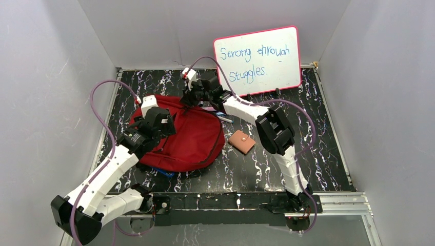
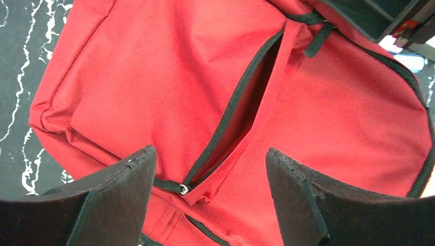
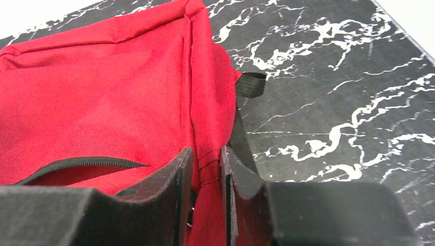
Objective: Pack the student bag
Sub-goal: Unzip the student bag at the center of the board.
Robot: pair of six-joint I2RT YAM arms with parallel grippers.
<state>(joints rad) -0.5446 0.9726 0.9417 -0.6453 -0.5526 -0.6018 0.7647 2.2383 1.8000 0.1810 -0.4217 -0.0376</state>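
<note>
Student bag (image 1: 195,138) lies flat on the left-centre of the black marbled table (image 1: 267,169), its front pocket zipper (image 2: 231,102) partly undone. Above that pocket the left gripper (image 2: 209,151) hangs with its fingers spread wide and nothing between them. At the bag's far edge the right gripper (image 3: 206,151) pinches a fold of red fabric between nearly closed fingers. A tan wallet (image 1: 241,141) sits just right of the bag.

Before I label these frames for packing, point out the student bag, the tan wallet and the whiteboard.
student bag (image 1: 197,138), top external view, bare red front panel.
tan wallet (image 1: 241,142), top external view, middle of its flap.
whiteboard (image 1: 258,60), top external view, white writing face.
</note>
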